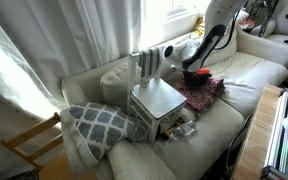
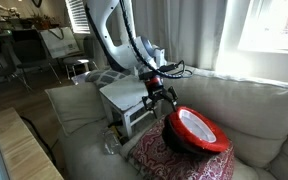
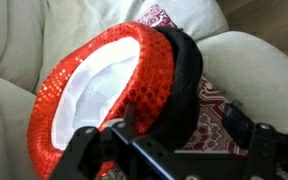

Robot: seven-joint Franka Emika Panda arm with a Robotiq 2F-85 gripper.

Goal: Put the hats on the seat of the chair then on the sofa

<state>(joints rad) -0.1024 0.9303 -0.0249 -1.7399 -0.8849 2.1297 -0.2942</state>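
My arm [image 2: 114,35] came in from above the sofa [image 1: 239,75] back, bent at the elbow and sloped down over the cushions. The wrist was turned so my gripper [image 2: 156,98] pointed down toward the seat. In both exterior views it hung just beside the chair [image 1: 156,98], between the chair and the hats, close over the near edge of the hats.

My fingers [image 3: 84,150] were spread wide and held nothing. In the wrist view they framed the lower edge of the picture, with the hats between and beyond them. I could not tell whether either tip touched a brim.

The red hat [image 3: 134,70] lay crown down with its white lining facing up, nested inside the black hat [image 3: 187,75]. The black hat showed only as a dark band along one side. Both rested tilted on a patterned cloth [image 3: 212,105] spread on the sofa cushion.

The chair stood upright on the same sofa, with its slatted back toward the sofa back. The hats lay on the sofa beside the chair, not on its seat. A lattice pillow [image 1: 99,122] lay on the chair's far side, well apart from my gripper.
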